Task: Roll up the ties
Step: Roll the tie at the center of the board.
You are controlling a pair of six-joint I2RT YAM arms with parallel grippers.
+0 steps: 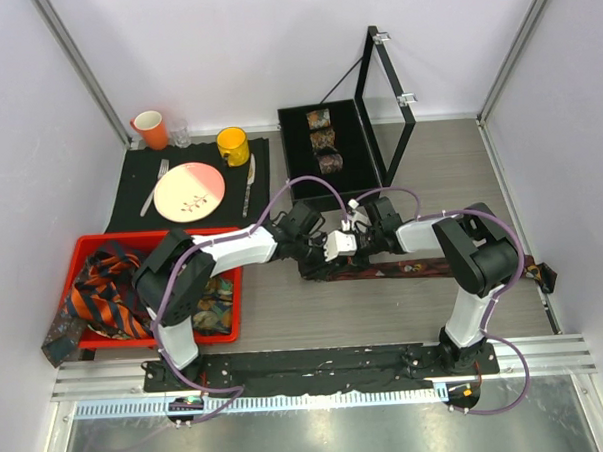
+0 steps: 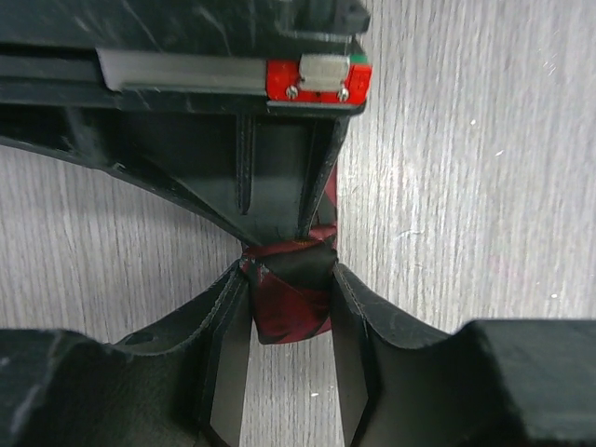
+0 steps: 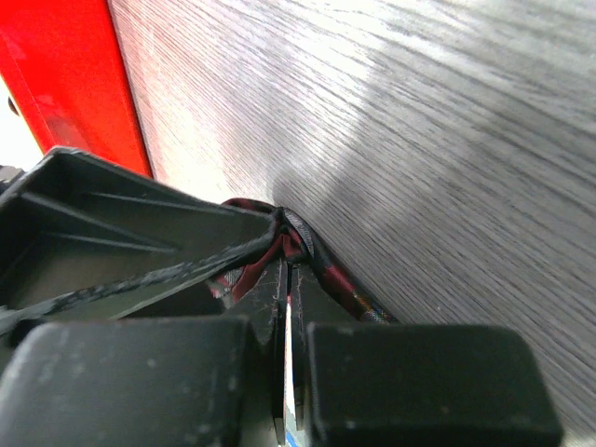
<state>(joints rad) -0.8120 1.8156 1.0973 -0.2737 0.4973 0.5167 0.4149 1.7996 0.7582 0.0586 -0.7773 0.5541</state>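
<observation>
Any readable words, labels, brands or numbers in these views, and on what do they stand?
None readable in any view.
On the plate: small dark marks at its middle, too small to read.
On the red tab in the left wrist view: two screws, no lettering.

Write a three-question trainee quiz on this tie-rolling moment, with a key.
1. True or false: the dark red tie lies in the red bin.
2. How many rolled ties sit in the black box? A two, B three, C five.
3. Which grips the dark red tie: left hand, right hand, or both?
Key: 1 false, it lies on the table; 2 B; 3 both.
</observation>
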